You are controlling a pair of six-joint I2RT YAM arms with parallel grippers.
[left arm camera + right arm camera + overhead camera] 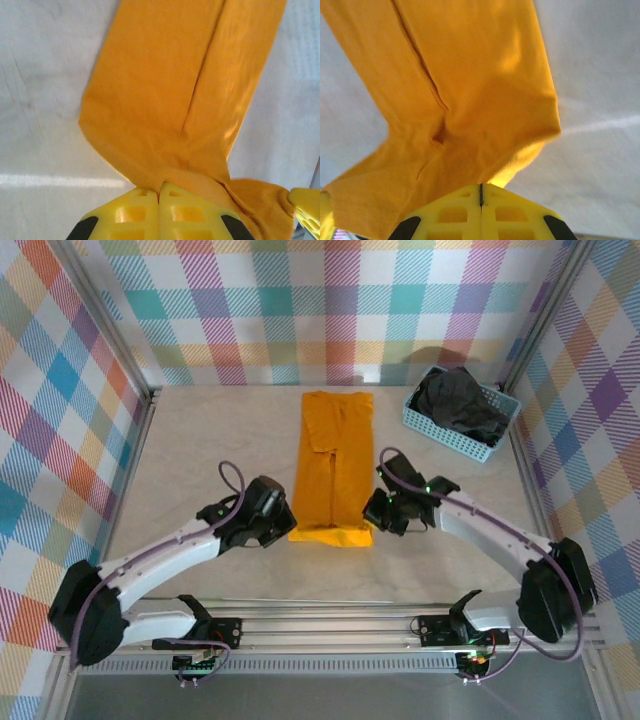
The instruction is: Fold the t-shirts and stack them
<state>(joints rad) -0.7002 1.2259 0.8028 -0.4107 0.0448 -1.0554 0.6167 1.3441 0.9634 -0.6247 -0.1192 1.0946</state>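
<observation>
- Pinching the near hem of the orange-yellow t-shirt [333,465], the left gripper [159,192] has its yellow fingers pressed together, and cloth bunches up out of the seam between them.
- The right gripper [481,194] is pressed together the same way at the other near corner, where the hem curls up and gathers at its tips.
- The shirt lies mid-table [200,450] as a long narrow strip running away from the arms. Its sides are already folded inward and a lengthwise crease shows in both wrist views.
- The near end is lifted slightly at the two pinches. The far end lies flat near the back wall.
- The charcoal t-shirt [458,402] sits crumpled inside the light blue basket [440,432] at the far right, well apart from the strip.
- Handling, as a judgement: the cloth is light, limp and non-slippery, so it will sag between two holds and drag on the tabletop rather than keep its shape.
- A hold at both hem corners, through all layers, looks right. A pinch that catches only the top layer would probably let the side folds fall open.
- Carrying the near end over towards the far end would call for both arms to move level and together. Uneven travel would likely skew the fold or wrinkle the strip.
</observation>
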